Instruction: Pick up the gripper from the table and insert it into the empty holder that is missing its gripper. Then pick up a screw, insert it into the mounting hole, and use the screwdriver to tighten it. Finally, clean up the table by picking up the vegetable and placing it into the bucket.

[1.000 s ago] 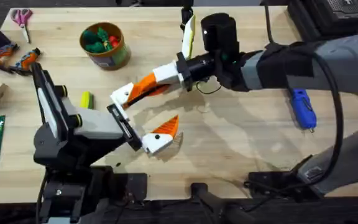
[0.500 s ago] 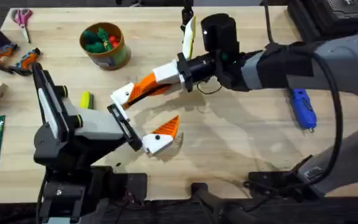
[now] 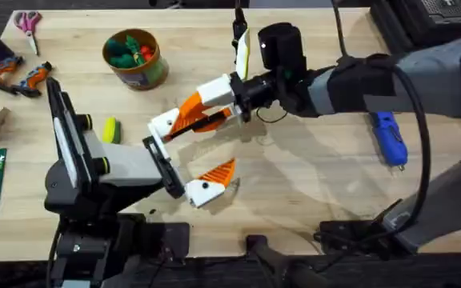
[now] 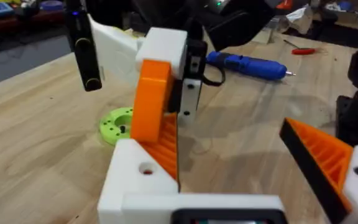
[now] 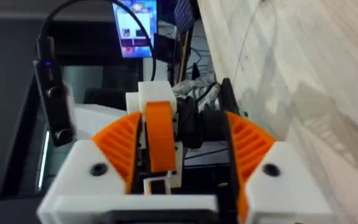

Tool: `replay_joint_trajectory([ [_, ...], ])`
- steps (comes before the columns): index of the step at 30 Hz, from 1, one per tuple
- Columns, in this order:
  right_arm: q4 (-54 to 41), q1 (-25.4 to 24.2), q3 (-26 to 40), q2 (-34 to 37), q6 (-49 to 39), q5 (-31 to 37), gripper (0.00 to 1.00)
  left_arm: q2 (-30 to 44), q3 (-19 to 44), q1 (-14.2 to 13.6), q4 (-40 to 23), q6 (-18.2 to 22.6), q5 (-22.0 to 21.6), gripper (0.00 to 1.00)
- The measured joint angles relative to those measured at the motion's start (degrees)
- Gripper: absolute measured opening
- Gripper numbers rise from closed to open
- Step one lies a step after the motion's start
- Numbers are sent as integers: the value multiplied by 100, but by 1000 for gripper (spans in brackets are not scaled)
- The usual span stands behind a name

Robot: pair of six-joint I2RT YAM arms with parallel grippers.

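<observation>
Fingers open around the orange gripper [image 3: 189, 110], the right tool [image 3: 184, 118] has risen slightly toward the frame's centre, while the left tool [image 3: 206, 181] meets it, the gripper already in its holder.

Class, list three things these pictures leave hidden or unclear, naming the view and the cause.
1. Vegetable: overhead, partly hidden behind the left arm.
2. Green ring: left wrist, partly hidden by the gripper.
3. How the gripper meets the holder: overhead, covered by the right tool.
</observation>
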Motion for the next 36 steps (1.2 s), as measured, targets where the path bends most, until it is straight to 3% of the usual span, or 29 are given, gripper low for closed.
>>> replay_joint_trajectory([
  [4, 9, -163, 0, 11, 5, -176, 830, -11, 0, -26, -15, 28, 105, 987],
  [6, 5, -291, 0, 11, 9, -207, 867, -11, 0, -26, -16, 32, 113, 986],
  [13, -24, -1053, 0, 11, -308, -158, 917, -11, 0, -26, -15, 37, 115, 985],
  [20, -263, -1785, 12, 9, -1396, 445, 910, -11, 0, -26, -17, 48, 114, 986],
  [24, -1968, -1956, 363, 10, -2402, 1071, 913, -11, 0, -26, -15, 49, 114, 986],
  [29, -4999, -2011, 1546, -13, -4116, 2347, 939, -11, 0, -26, -17, 50, 115, 986],
  [32, -6092, -1927, 2024, -255, -4926, 3151, 950, -11, 0, -26, -16, 50, 115, 986],
  [36, -6846, -1610, 2245, -855, -5554, 4205, 954, -11, 0, -26, -17, 50, 115, 986],
])
